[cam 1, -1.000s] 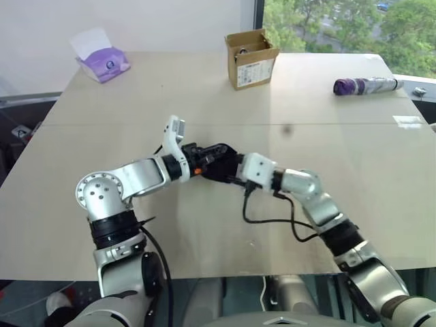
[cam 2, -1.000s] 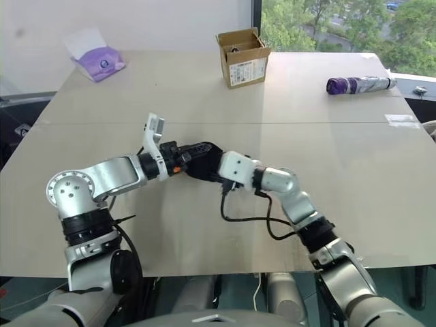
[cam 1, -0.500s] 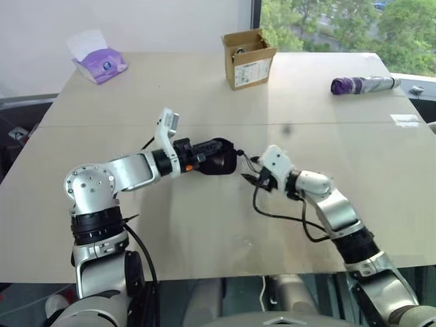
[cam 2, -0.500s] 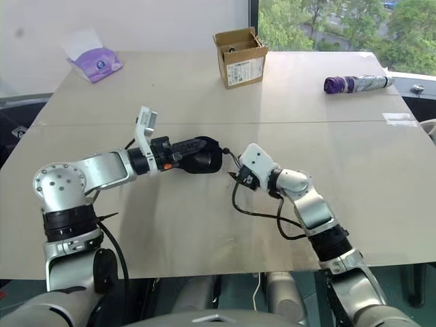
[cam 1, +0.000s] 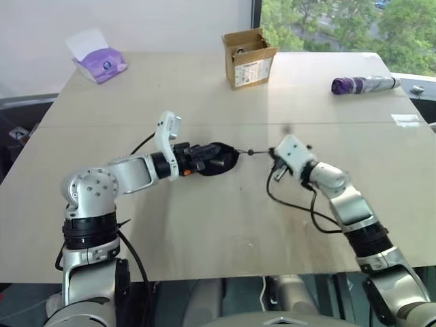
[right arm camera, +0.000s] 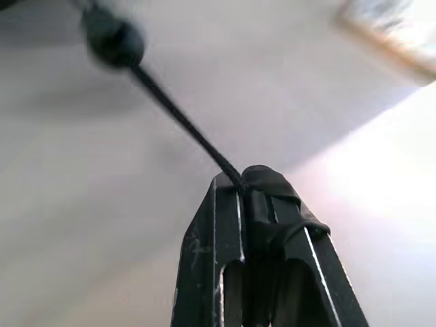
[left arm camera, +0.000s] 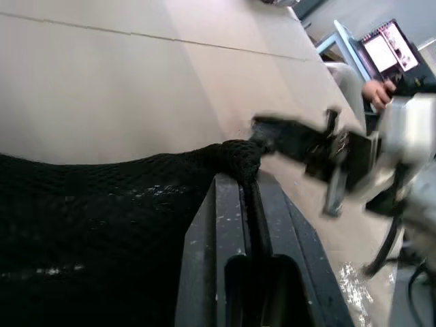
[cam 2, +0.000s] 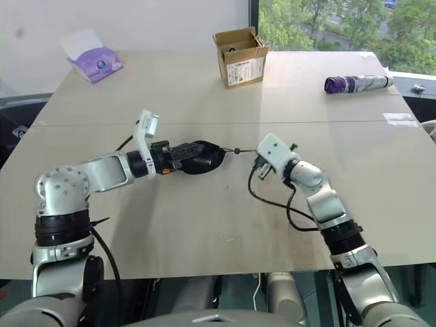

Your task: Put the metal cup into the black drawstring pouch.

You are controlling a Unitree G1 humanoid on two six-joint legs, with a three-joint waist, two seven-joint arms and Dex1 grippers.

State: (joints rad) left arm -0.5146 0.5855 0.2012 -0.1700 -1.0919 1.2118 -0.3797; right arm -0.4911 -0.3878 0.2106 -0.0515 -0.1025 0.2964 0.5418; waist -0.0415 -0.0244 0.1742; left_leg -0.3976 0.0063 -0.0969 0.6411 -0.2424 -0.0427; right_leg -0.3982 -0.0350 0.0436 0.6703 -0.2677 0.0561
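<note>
Right wrist view shows your right gripper [right arm camera: 253, 187] clamped on the pouch's cord [right arm camera: 184, 126]. At frame centre, your left gripper [cam 1: 204, 156] pinches the black drawstring pouch [cam 1: 219, 159] just above the bench [cam 1: 204, 225]. You cannot see the metal cup.

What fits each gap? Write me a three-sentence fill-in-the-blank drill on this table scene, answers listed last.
1. The right jaws pinch the thin black ____ that runs taut from the black drawstring pouch.
2. The pouch itself is gripped by the ____ jaws.
3. The cardboard box stands at the table's far side, between the purple tissue pack and the folded ____.

Missing words: cord; left; umbrella.
</note>
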